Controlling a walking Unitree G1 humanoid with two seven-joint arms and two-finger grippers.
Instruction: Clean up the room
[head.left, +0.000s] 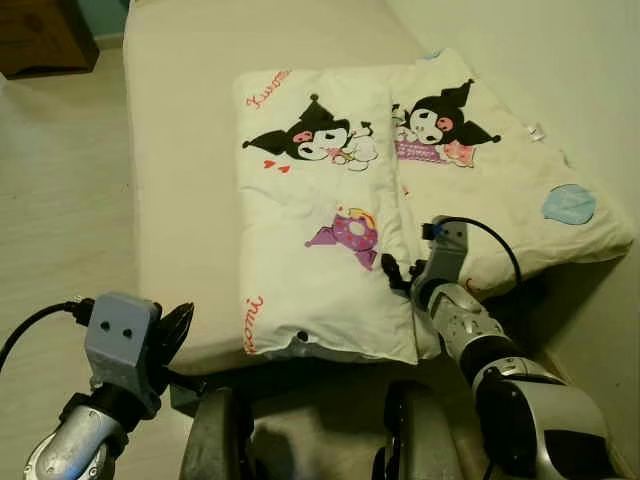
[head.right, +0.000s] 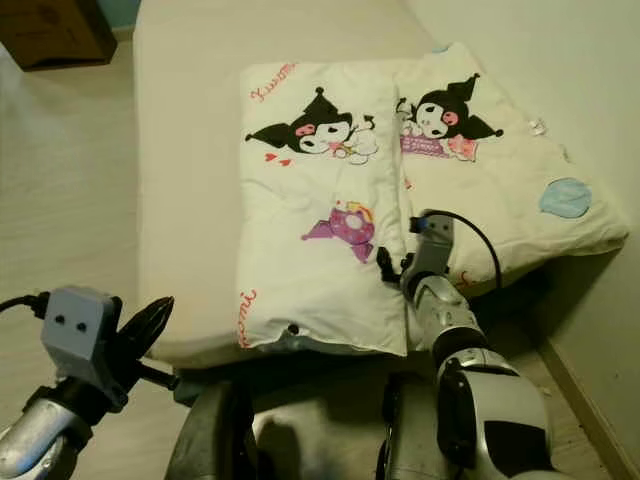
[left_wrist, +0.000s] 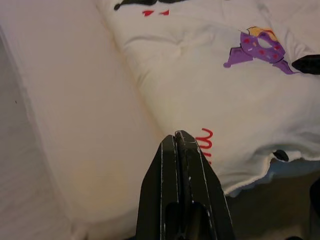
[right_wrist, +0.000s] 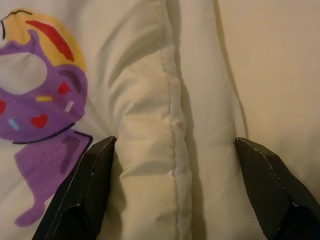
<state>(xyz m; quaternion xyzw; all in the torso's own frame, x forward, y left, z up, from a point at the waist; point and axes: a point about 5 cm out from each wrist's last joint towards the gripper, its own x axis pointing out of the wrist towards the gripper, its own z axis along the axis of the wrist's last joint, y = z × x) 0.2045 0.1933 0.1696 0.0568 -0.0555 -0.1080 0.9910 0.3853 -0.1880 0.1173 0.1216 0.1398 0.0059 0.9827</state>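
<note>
With my right gripper (right_wrist: 175, 190) spread wide, the folded cartoon-print quilt (head.left: 330, 230) edge lying between its jaws on the bed (head.left: 180, 150), and my left gripper (left_wrist: 181, 150) pinched empty just short of the near hem, I risk pinching only one layer, dragging the fold open.

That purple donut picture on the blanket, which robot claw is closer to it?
Right. The right gripper straddles the folded blanket edge beside the purple donut; the left gripper is off the mattress corner.
</note>
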